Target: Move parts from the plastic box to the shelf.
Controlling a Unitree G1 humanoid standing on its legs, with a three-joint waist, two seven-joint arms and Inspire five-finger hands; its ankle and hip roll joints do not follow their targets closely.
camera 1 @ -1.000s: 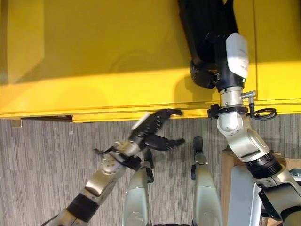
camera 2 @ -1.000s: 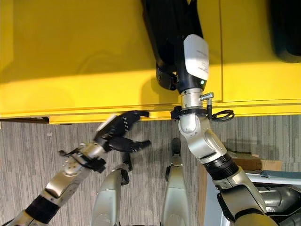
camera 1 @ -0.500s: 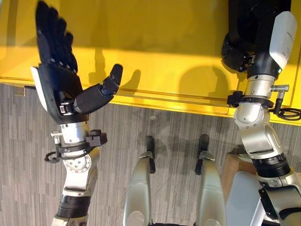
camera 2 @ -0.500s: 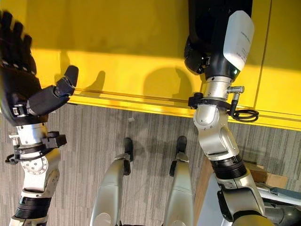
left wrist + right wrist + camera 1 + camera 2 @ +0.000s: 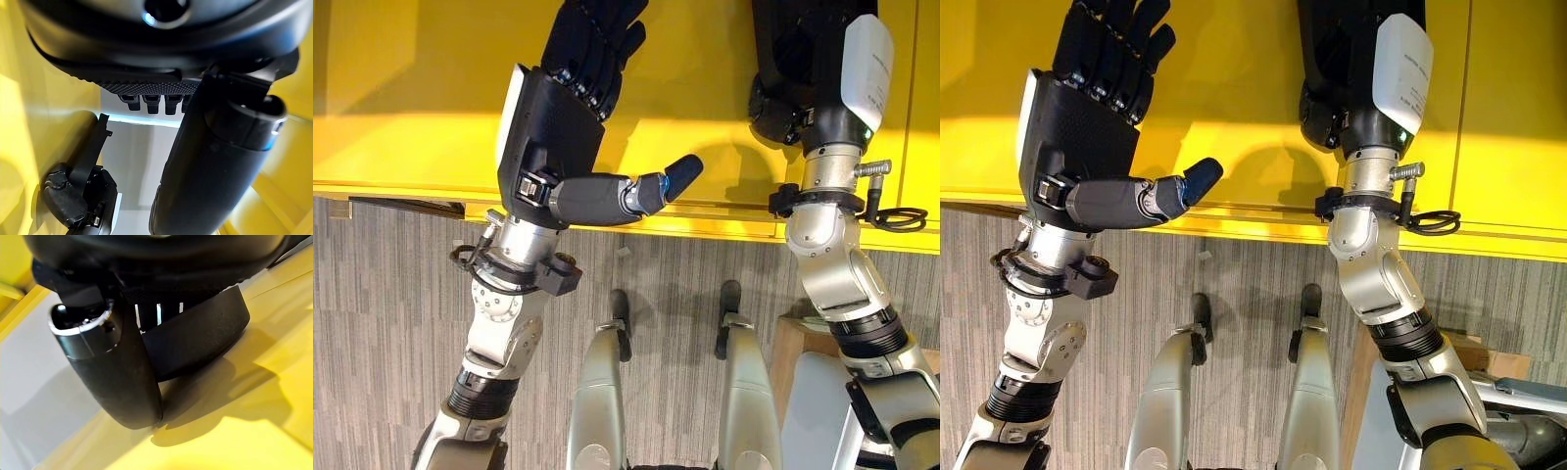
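My right hand [image 5: 785,98] rests on the yellow shelf [image 5: 411,98] at the upper right, fingers curled round a black part [image 5: 200,340] that lies on the shelf surface; its thumb [image 5: 112,377] presses beside the part. The part's far end runs out past the top of the eye views. My left hand [image 5: 553,127] is raised over the shelf left of centre, open, fingers straight and thumb [image 5: 1151,196] stuck out toward the right arm. It holds nothing. The left wrist view looks past its thumb [image 5: 220,161] at the right hand [image 5: 73,196] farther along the shelf.
The shelf's front edge [image 5: 401,191] runs across the view, with grey striped carpet [image 5: 382,323] below it. A brown box corner [image 5: 1489,362] and a pale grey container [image 5: 813,392] sit at the lower right beside my right arm.
My left hand rose from below the shelf's edge, already open, and then swung from the far left toward the middle. The right hand stayed curled on the black part. The camera shifted.
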